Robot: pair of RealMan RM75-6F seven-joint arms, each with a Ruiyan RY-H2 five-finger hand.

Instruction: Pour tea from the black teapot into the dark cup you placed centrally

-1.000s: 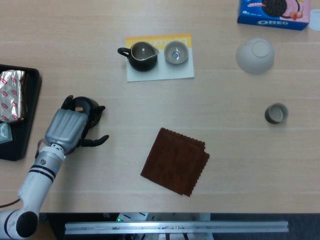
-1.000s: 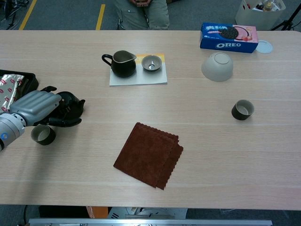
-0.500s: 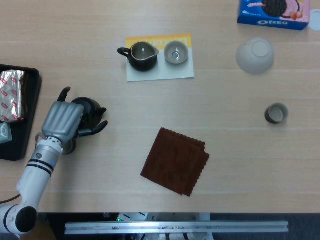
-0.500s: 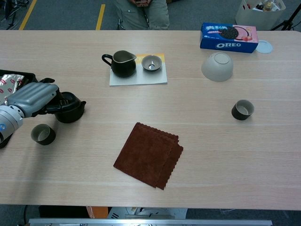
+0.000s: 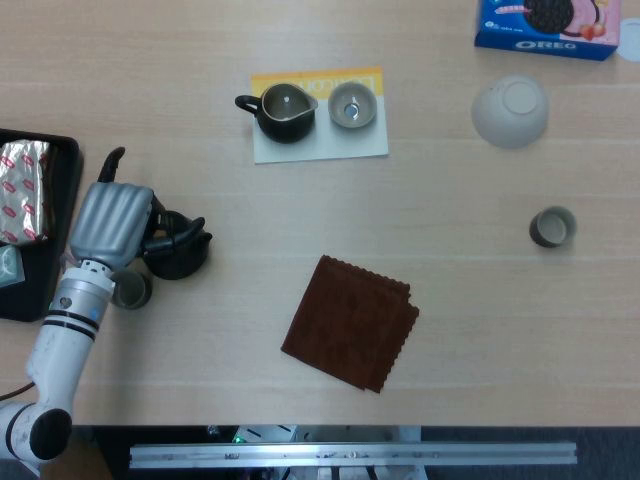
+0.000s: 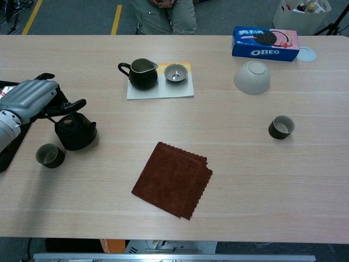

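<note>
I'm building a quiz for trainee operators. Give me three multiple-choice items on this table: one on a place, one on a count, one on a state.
1. Where is the teapot?
A. on the cloth
B. on the table beside the left hand
C. on the tray

2. How many small dark cups stand on bare table?
A. one
B. two
C. four

3. The pale bowl is
A. upside down
B. upright
C. on its side

Answers:
1 B: it sits by the left hand.
2 B: one near the teapot, one at right.
3 A: its foot ring faces up.

A lab or office room is suggested: a long wooden table (image 6: 245, 180), grey carpet with yellow floor tape (image 6: 116, 16) beyond its far edge, and a seated person (image 6: 163, 13).
</note>
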